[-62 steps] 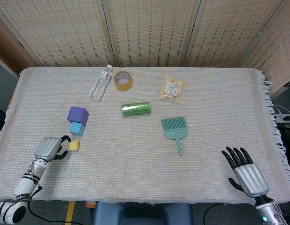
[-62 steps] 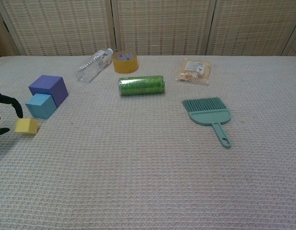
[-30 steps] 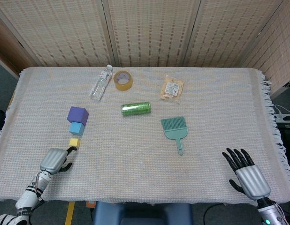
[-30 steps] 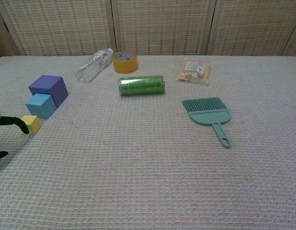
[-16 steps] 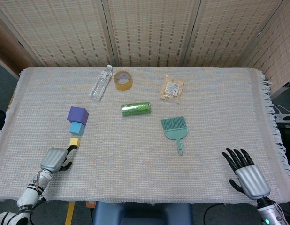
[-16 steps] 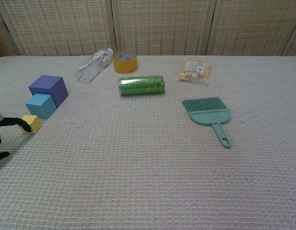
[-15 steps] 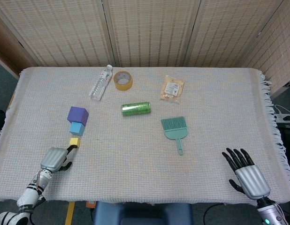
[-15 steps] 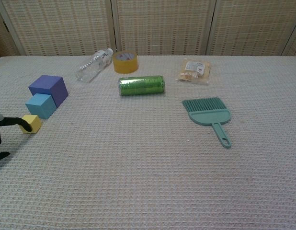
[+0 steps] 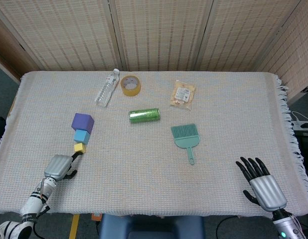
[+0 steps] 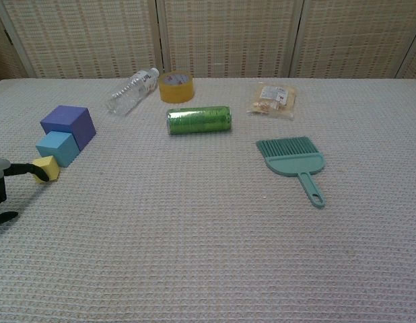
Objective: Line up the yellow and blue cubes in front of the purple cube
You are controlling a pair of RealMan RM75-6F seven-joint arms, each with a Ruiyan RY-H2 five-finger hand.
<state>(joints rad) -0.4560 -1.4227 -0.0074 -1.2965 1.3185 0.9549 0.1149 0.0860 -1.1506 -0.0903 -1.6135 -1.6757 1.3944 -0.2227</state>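
The purple cube (image 9: 82, 122) (image 10: 68, 125) sits at the left of the table, with the blue cube (image 9: 82, 136) (image 10: 57, 147) touching its near side. The small yellow cube (image 9: 79, 147) (image 10: 46, 169) lies just in front of the blue one, turned slightly askew. My left hand (image 9: 61, 166) (image 10: 5, 180) lies low on the cloth just in front of the yellow cube, one extended finger touching its near side; it holds nothing. My right hand (image 9: 259, 183) rests near the front right edge, fingers spread and empty.
A plastic bottle (image 9: 107, 87), a tape roll (image 9: 130, 85), a snack packet (image 9: 183, 94), a green can (image 9: 144, 115) and a teal brush (image 9: 186, 139) lie across the middle and back of the table. A woven screen stands behind.
My left hand drew back from beside the yellow cube, then a finger nudged the cube forward until it sits close in front of the blue cube. My right hand stayed still.
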